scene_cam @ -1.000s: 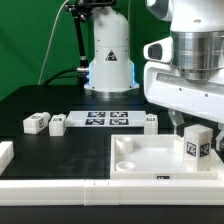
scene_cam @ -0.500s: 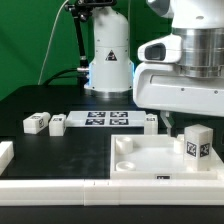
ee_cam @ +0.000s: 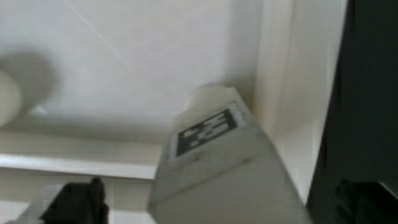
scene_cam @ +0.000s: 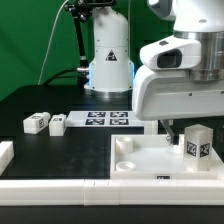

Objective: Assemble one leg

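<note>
Black tabletop, green backdrop: the pincer (scene_cam: pixel 178 128) hangs spread around the leg's upper part, seemingly a light, rigid, smooth block; best pinched across its flat sides.

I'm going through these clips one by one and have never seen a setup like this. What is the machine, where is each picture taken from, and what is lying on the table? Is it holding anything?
The big white machine is a robot arm; its grasping part, the gripper, hangs at the exterior view's right. One picture comes from a camera off the arm, the other from a camera on the wrist, looking down past the jaws.

On the black table lies a large white panel with round corner sockets. A leg, a chunky white block with a square tag, stands upright on it, right below the arm. The wrist view shows this leg close up. Three more legs lie further back: two at the left and one beside the marker board, a flat strip of printed tags.

Whether the jaws grip the leg, I cannot tell.
</note>
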Controlling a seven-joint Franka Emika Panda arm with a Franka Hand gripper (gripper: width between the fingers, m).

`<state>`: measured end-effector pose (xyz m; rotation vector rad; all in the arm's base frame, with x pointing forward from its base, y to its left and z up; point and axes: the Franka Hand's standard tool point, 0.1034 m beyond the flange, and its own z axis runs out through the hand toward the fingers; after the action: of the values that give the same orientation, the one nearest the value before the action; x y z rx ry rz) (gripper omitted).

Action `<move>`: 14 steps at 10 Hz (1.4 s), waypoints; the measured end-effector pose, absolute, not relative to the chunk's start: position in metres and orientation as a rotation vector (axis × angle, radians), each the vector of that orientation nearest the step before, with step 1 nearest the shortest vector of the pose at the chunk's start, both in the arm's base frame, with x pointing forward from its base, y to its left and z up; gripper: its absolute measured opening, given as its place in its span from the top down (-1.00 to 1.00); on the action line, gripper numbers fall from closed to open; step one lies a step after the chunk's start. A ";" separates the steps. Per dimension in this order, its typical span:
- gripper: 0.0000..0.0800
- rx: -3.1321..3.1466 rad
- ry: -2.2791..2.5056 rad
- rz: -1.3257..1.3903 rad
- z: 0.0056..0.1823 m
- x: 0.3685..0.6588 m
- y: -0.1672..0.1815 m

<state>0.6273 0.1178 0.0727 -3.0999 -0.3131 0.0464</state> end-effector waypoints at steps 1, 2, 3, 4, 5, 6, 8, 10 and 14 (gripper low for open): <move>-0.62 -3.083 -0.448 0.050 0.074 0.629 0.118; -0.62 -3.053 -0.620 0.048 0.074 0.629 0.117; -0.62 -3.038 -0.684 0.048 0.073 0.629 0.116; -0.31 -3.038 -0.684 0.048 0.073 0.629 0.116; -0.31 -3.038 -0.683 0.048 0.073 0.629 0.116; 0.05 -3.044 -0.651 0.049 0.073 0.629 0.117; 0.27 -3.060 -0.563 0.050 0.073 0.629 0.117; 0.27 -3.100 -0.288 0.055 0.073 0.629 0.118; 0.27 -3.089 0.428 0.027 0.072 0.625 0.121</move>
<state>0.6246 0.1215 0.0718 -3.0892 0.4277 0.0275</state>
